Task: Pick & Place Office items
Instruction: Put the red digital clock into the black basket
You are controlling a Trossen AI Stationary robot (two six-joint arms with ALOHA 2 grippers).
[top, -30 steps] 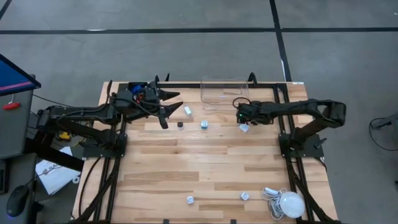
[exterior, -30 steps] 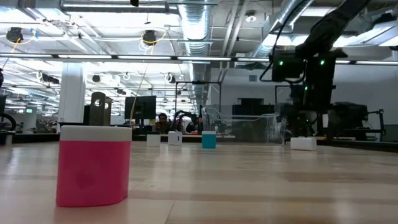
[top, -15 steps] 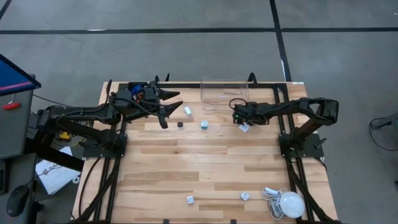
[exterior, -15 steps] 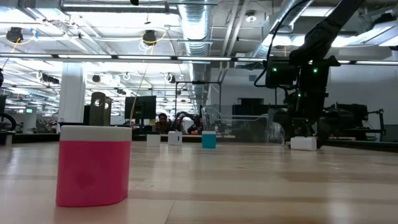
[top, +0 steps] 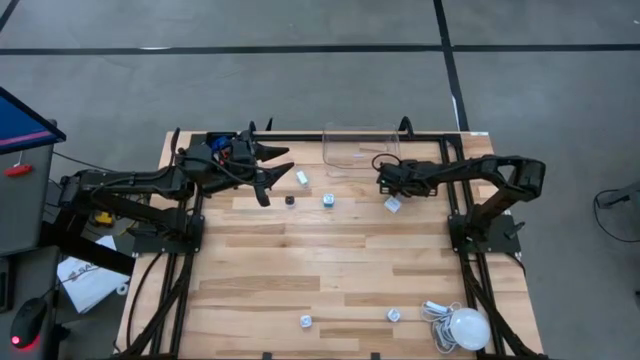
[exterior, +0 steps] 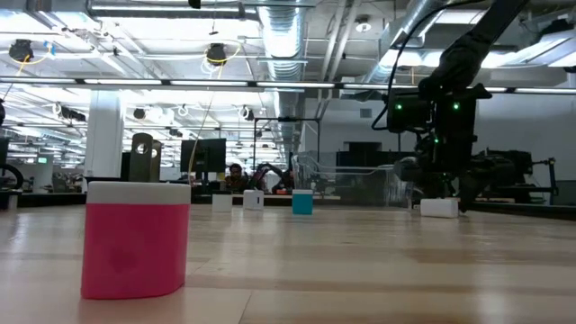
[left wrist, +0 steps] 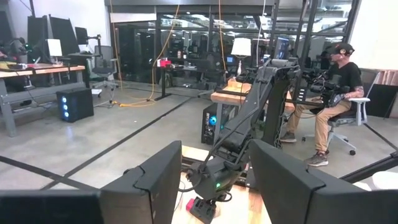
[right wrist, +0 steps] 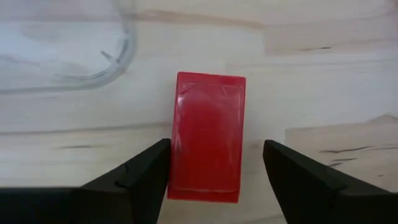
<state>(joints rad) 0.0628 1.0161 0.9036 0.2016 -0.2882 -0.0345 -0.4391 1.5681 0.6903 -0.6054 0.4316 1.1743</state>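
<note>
two fingers of the right hand (right wrist: pixel 214 180) stand apart, straddling a red block (right wrist: pixel 208 137) on the table (top: pixel 300 260), upper centre-right by the clear bin (top: pixel 360 150), lined up to clamp it. left hand (top: pixel 262 172) hovers half-open, empty, upper left.

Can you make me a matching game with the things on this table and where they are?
Things:
1. red block
2. white bulb
3. clear container
4. left gripper

Places:
A. near right corner of the table, beside a coiled cable
B. flat on the wood, between the open fingers of the right gripper
C. middle of the table's far edge
D. over the far left part of the table, fingers open and empty

Pairs: 1-B, 2-A, 3-C, 4-D
</note>
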